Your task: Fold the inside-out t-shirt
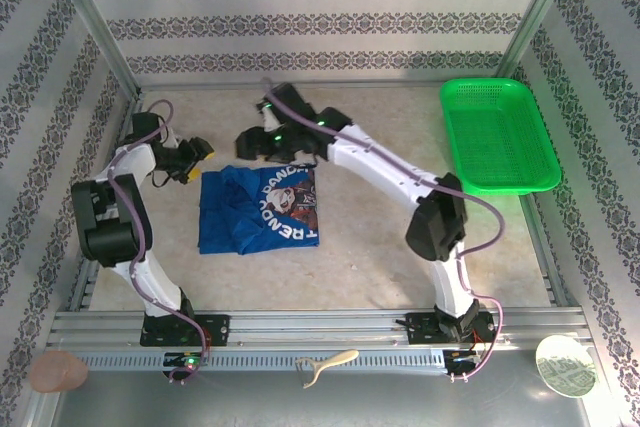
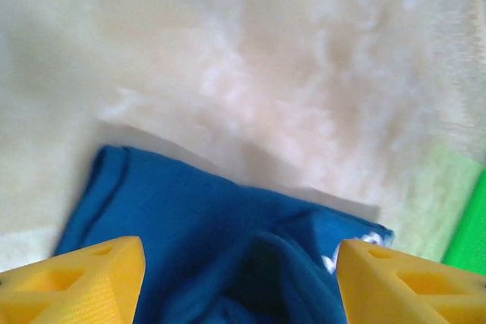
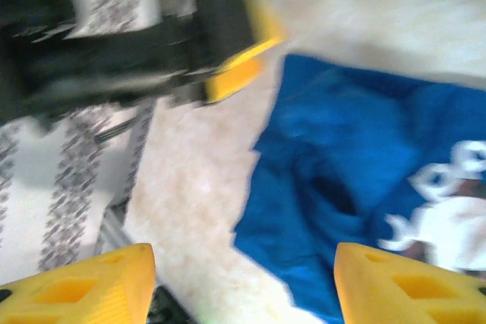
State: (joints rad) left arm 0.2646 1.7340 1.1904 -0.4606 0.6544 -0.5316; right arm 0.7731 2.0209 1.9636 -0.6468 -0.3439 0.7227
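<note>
I've got the inside-out t-shirt (image 1: pixel 258 209) lying on the desk (image 1: pixel 380 247), left of centre and between my two arms. It is bunched into a rough rectangle, royal blue, with a white and dark print facing up on its right half.

My left tool (image 1: pixel 190 162) hangs just beside the shirt's far left corner. In the left wrist view that tool (image 2: pixel 239 282) stands open, its yellow fingers (image 2: pixel 76 278) wide apart, with blue cloth (image 2: pixel 205 218) rumpled below the gap and a hemmed edge running off to the left. Nothing is pinched between them. A sliver of the green basket (image 2: pixel 471 233) shows at the right edge.

My right tool (image 1: pixel 255 142) reaches across from the right and hovers just past the shirt's far edge. The right wrist view is blurred, but the tool (image 3: pixel 243 286) is plainly open, its yellow fingers (image 3: pixel 83 282) spread with nothing gripped. Below it I see the blue shirt (image 3: pixel 357 157) with the white print (image 3: pixel 456 210) at the right, and bare desk to the left of the cloth. My left tool (image 3: pixel 228 66) shows up top there, black with a yellow tip, near the shirt's corner.

The green basket (image 1: pixel 497 85) sits at the far right of the desk, well apart from the shirt.
</note>
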